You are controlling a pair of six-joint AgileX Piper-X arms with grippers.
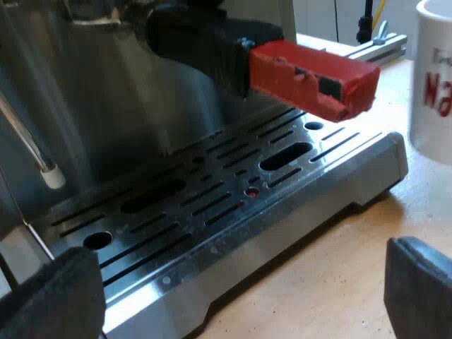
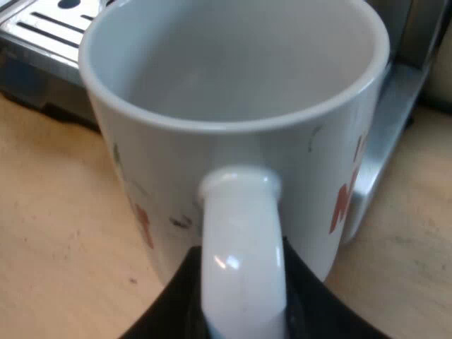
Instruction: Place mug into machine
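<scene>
The jaws of the right gripper (image 2: 244,289) are clamped on the handle (image 2: 240,226) of the mug (image 2: 233,92), one black finger pressed to each flank of the loop. The jaws of the left gripper (image 1: 236,286) stand wide apart, holding nothing, low in front of the drip tray (image 1: 212,212) of the espresso machine (image 1: 127,106). The mug sits straight ahead of the right jaws, upright, and looks to be held up above the wooden table (image 2: 56,212) just beside a corner of the tray, not on it. So I'd say the grasp is made and the carry has begun. The next move calls for carrying the mug over the tray's raised edge and setting it on the slotted grate under the holder (image 1: 205,35), whose red end (image 1: 311,78) juts out above the grate, beyond the left jaws; the rim must pass beneath it. The mug is glossy white, empty and clean inside, with red lettering and a few small marks on its wall.
</scene>
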